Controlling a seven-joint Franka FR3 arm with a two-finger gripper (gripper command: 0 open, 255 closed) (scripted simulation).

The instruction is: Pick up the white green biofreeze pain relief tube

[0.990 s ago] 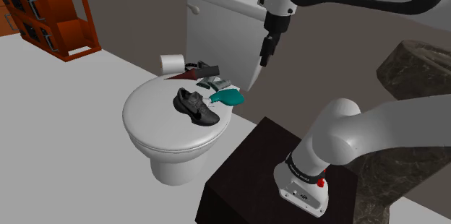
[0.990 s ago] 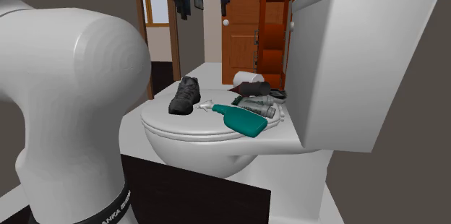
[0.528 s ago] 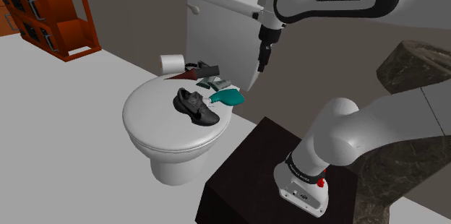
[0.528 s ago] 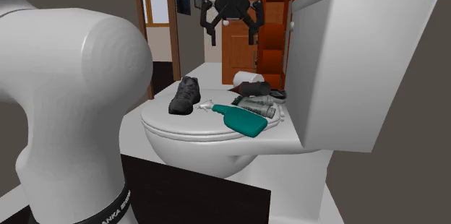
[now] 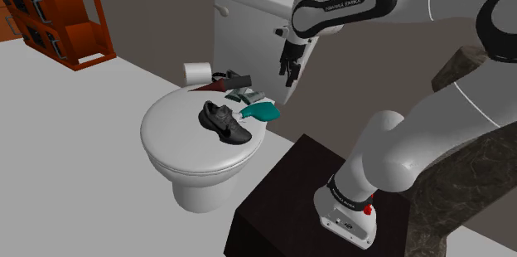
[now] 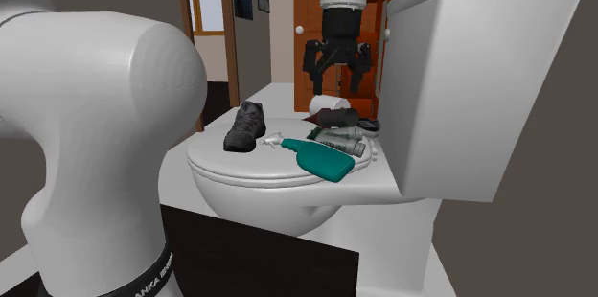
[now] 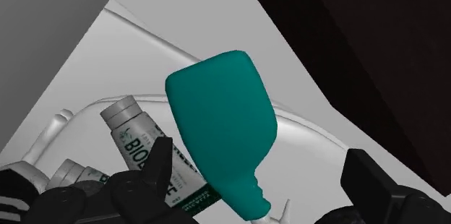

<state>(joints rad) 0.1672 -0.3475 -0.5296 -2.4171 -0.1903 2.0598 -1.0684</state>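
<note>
End effector spread wide, empty, hovering beside the tank. Shoulder view: Biofreeze tube just beside teal bottle, eleven o'clock.

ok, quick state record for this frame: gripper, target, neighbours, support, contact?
gripper: open, above the items at the back of the lid, holding nothing
target: Biofreeze tube, white with green print and a grey cap, lying flat
neighbours: teal bottle lying close beside the tube, touch unclear; black shoe; toilet paper roll
support: closed toilet lid
contact: none, fingers clear of the tube
</note>
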